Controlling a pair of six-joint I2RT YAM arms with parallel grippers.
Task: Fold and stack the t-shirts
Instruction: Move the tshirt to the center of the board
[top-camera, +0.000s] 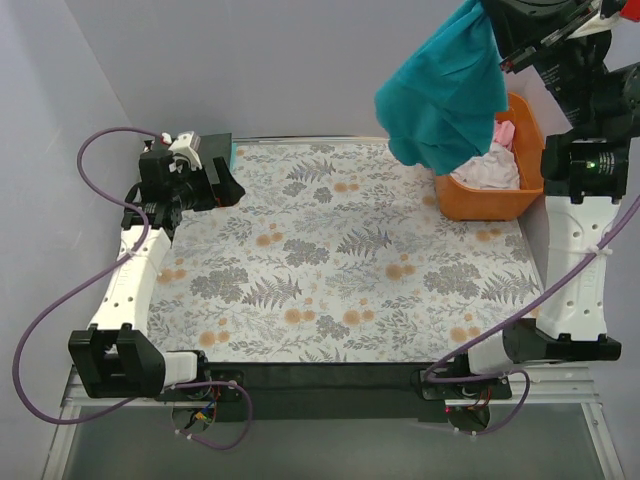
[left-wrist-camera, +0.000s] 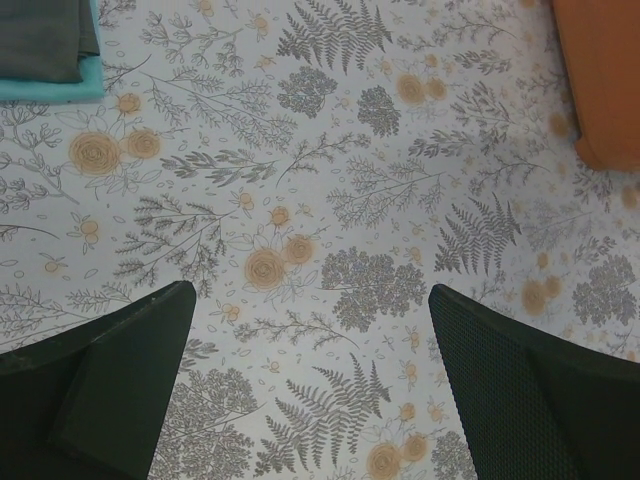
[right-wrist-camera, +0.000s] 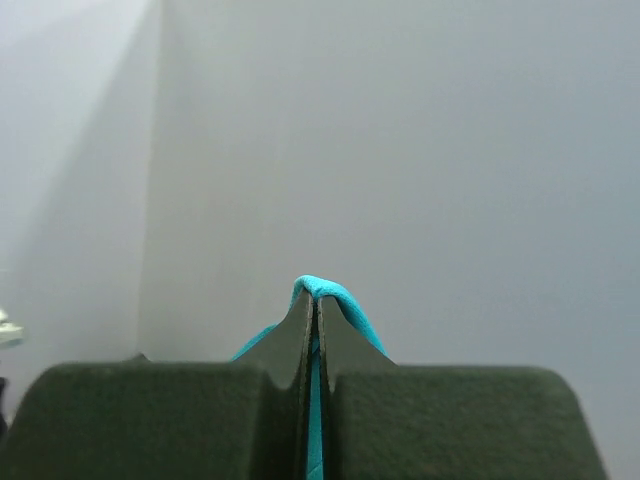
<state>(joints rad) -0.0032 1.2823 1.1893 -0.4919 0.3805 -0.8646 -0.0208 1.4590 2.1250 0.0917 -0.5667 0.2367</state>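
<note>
A teal t-shirt (top-camera: 445, 95) hangs bunched in the air above the back right of the table, held up by my right gripper (top-camera: 492, 12), which is shut on it. In the right wrist view the jaws pinch a teal fold (right-wrist-camera: 330, 292) against a plain grey wall. White and pink shirts (top-camera: 492, 160) lie in the orange tub (top-camera: 500, 200). A folded dark grey shirt (left-wrist-camera: 40, 40) lies on a folded teal one (left-wrist-camera: 60, 90) at the back left. My left gripper (left-wrist-camera: 310, 380) is open and empty above the floral covering, near that stack (top-camera: 229, 158).
The floral table covering (top-camera: 330, 260) spans the table. The orange tub shows at the left wrist view's top right (left-wrist-camera: 600, 80). Grey walls stand behind and at the left. Purple cables loop beside both arm bases.
</note>
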